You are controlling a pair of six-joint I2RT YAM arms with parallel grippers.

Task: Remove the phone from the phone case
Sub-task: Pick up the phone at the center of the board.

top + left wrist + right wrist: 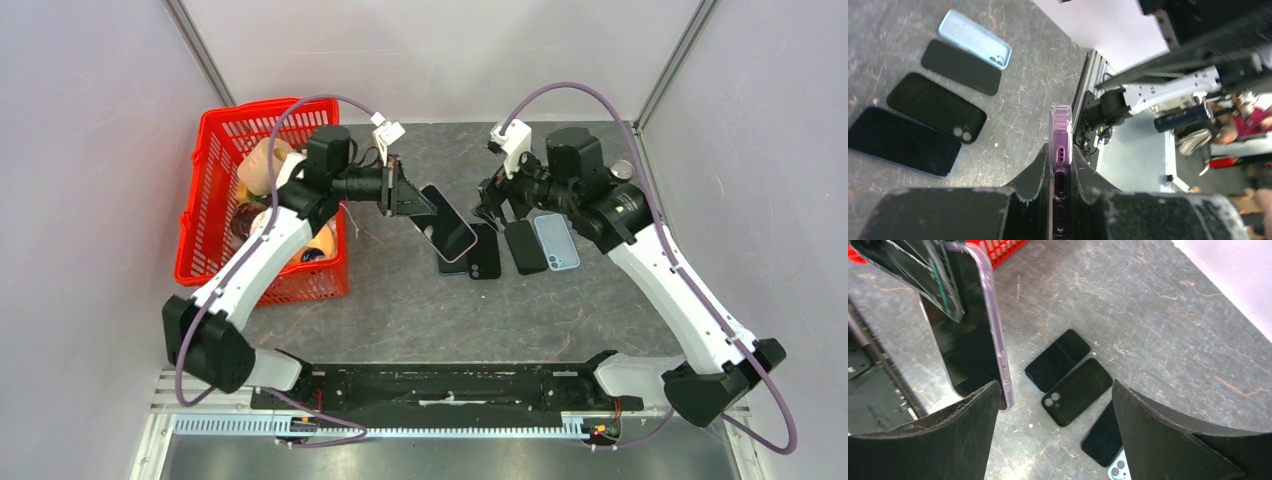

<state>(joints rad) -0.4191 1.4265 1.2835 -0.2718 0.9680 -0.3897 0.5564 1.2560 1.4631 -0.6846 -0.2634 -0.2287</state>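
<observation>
Left gripper (1060, 156) is clamped on the end of the phone (1060, 187) in its clear purplish case (997, 335), held up off the table (400, 290) (edge-on in the wrist view) — right gripper (1055, 390) wide open just beside it.

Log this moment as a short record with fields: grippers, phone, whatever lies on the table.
left gripper: shut on the cased phone, fingers pinching its two faces
cased phone: in a clear purplish case, held raised above the table
right gripper: open, close to the cased phone
row on table: black phone, black case with two camera holes, plain black slab (phone or case unclear), light blue case
red basket: on the left arm's side, holding several items
</observation>
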